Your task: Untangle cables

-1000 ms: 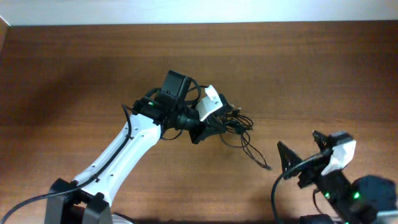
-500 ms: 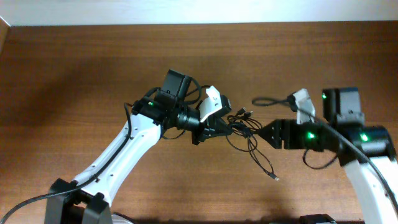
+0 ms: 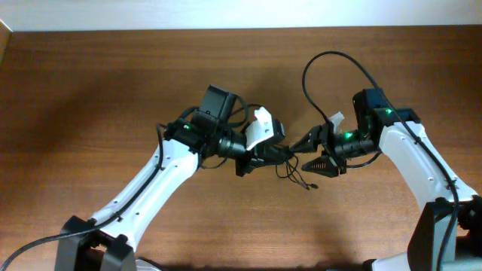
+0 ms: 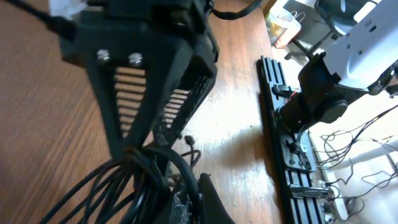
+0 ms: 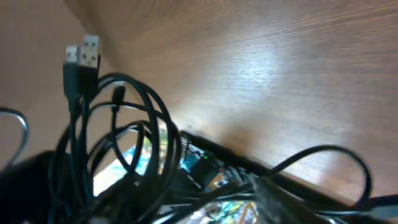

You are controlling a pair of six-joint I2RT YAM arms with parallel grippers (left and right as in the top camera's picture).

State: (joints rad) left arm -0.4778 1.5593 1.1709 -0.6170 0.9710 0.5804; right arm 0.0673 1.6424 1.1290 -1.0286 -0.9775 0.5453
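The cables point(image 3: 292, 167) are a small bunch of thin black cords hanging between my two grippers at mid-table, with loose ends trailing to the wood. My left gripper point(image 3: 273, 156) is shut on the bunch's left side; the left wrist view shows the cords point(image 4: 112, 186) pinched at its fingers point(image 4: 186, 208). My right gripper point(image 3: 307, 156) is at the bunch's right side with its jaws spread and cords between them. It fills the top of the left wrist view point(image 4: 144, 143). The right wrist view shows cord loops point(image 5: 137, 124) and two plug ends point(image 5: 84, 50).
The right arm's own thick black cable point(image 3: 331, 64) arcs above the grippers. The table's far edge point(image 3: 241, 28) meets a white wall. In the left wrist view a black rail point(image 4: 292, 143) and a cup point(image 4: 283, 25) lie beyond the table's right side.
My right arm has come down and in to the bunch, its jaws now around the cords. My left gripper has stayed shut on the bunch, which is now lifted.
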